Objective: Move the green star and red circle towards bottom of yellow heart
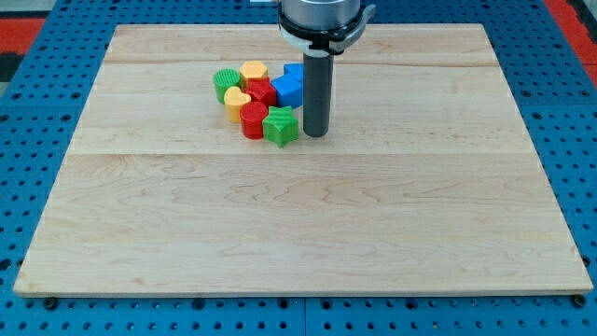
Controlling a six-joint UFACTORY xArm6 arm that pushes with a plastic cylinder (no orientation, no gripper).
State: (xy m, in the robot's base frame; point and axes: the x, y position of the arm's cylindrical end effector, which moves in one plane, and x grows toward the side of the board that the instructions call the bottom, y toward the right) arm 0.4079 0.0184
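The green star [280,126] lies in a tight cluster of blocks in the upper middle of the wooden board [298,224]. The red circle [253,119] touches its left side. The yellow heart [236,102] sits just above and left of the red circle. My tip [314,133] rests on the board right beside the green star's right edge, touching it or nearly so.
The same cluster holds a green circle [226,83] at its left, a yellow hexagon [253,73] at its top, a red block [261,92] in the middle, and two blue blocks [288,87] at its right, just behind my rod. A blue pegboard surrounds the board.
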